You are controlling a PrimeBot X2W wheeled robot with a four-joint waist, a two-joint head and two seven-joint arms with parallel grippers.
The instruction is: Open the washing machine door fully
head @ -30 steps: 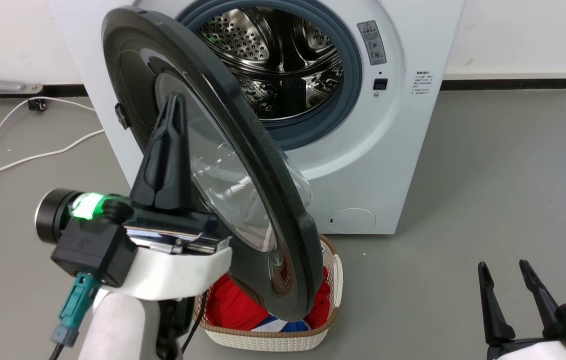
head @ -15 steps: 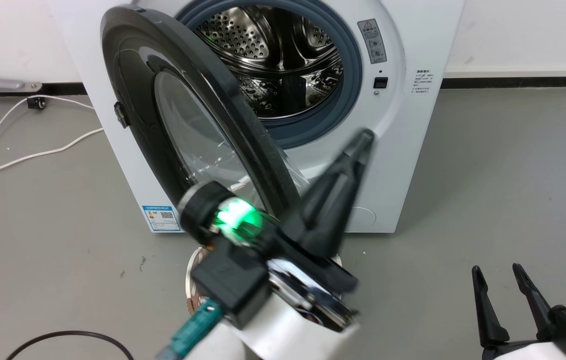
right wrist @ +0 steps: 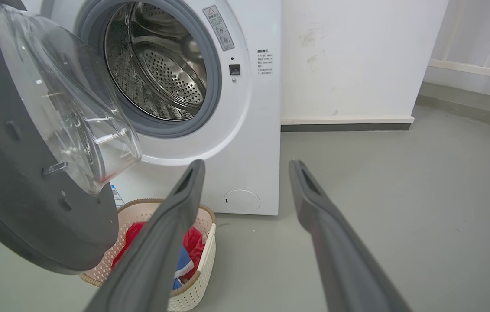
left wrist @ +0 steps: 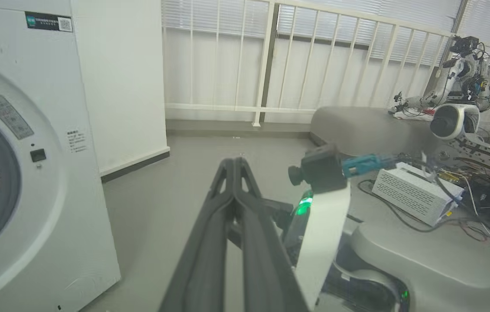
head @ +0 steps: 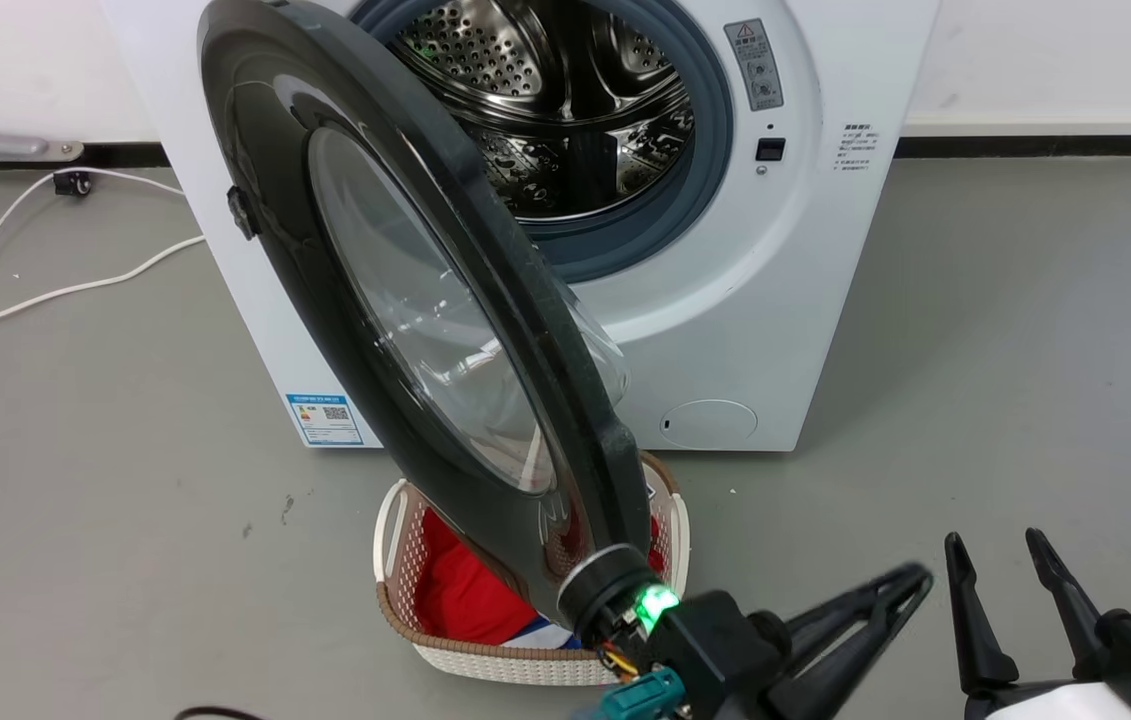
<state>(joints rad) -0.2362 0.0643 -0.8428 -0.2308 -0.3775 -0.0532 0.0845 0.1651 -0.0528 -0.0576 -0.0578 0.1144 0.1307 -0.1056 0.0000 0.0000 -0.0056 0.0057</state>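
seems part-way through the opening step. finds the washing machine door (head: 425, 330) swung out from the drum mouth (head: 565, 110), hinged at the left of the machine front, standing about edge-on to it with the lower rim above the laundry basket (head: 395, 520). puts the left hand (head: 910, 585) low beside that rim, fingers pressed together, gripping nothing, pointing away from the door toward the right hand (head: 995, 545), itself spread and empty over the floor. probably calls next for bringing the left hand back to the door's inner face or free edge and pushing further round to the left until the hinge stops, staying clear of the basket.
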